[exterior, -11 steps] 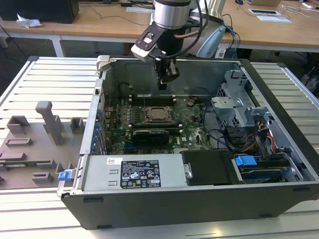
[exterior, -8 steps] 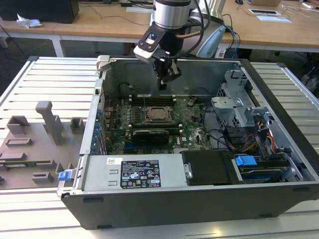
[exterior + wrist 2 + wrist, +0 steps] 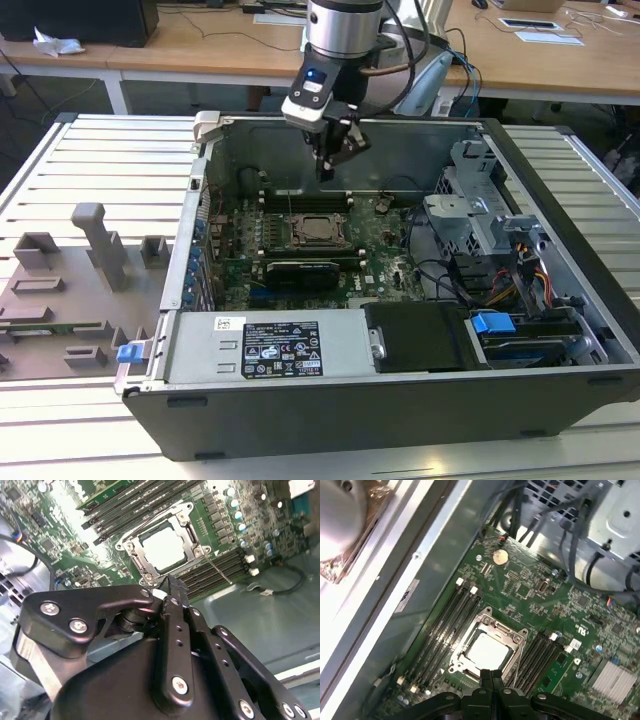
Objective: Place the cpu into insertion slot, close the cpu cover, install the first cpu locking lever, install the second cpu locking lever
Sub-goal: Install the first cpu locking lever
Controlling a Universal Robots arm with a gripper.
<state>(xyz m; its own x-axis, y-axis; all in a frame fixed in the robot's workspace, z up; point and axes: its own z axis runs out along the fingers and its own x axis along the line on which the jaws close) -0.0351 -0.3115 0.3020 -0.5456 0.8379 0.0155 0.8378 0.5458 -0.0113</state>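
Observation:
The cpu [image 3: 165,547] [image 3: 487,652] sits in the insertion slot [image 3: 318,232] on the green motherboard, its pale metal top showing. The silvery cpu cover [image 3: 186,529] [image 3: 496,628] lies flat around it, framing the chip in its window. A thin metal lever rod [image 3: 219,571] sticks out slantwise beside the socket. My black gripper [image 3: 326,172] [image 3: 172,587] [image 3: 491,676] hangs above the socket's far edge, inside the open computer case. Its fingers are shut together with nothing between them, and it is clear of the board.
Long black memory slots [image 3: 447,625] flank the socket on both sides. A metal drive cage with cables [image 3: 480,215] fills the case on the exterior view's right. The power supply [image 3: 270,350] lies along the case front. Grey fixtures [image 3: 100,245] stand on the table at the exterior view's left.

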